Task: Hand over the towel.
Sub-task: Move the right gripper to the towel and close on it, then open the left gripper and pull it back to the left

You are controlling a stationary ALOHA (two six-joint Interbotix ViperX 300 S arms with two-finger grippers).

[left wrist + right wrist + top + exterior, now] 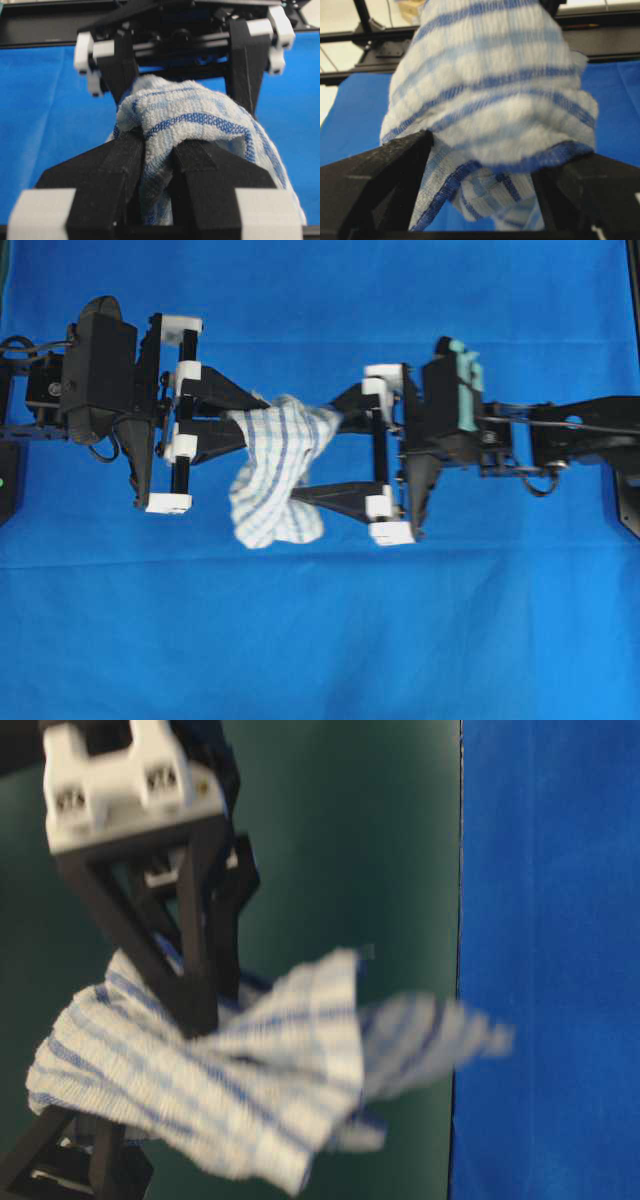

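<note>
Held in mid-air above the blue sheet (320, 640) on the table: the towel (278, 478), between the two arms. Pinched at its upper corner by the left pincer (236, 419), jaws closed tight on the bunched cloth, as seen from the left wrist view (185, 120). Long axis of the towel running from that pinch down and away toward the near edge of the overhead picture, free end hanging loose and slightly blurred. Right of the towel, the right pincer (335, 455), spread wide, one finger beside the upper part of the cloth, the other by the lower part, gripping nothing. Towel draped between those spread fingers (380, 175) in the right wrist view.
</note>
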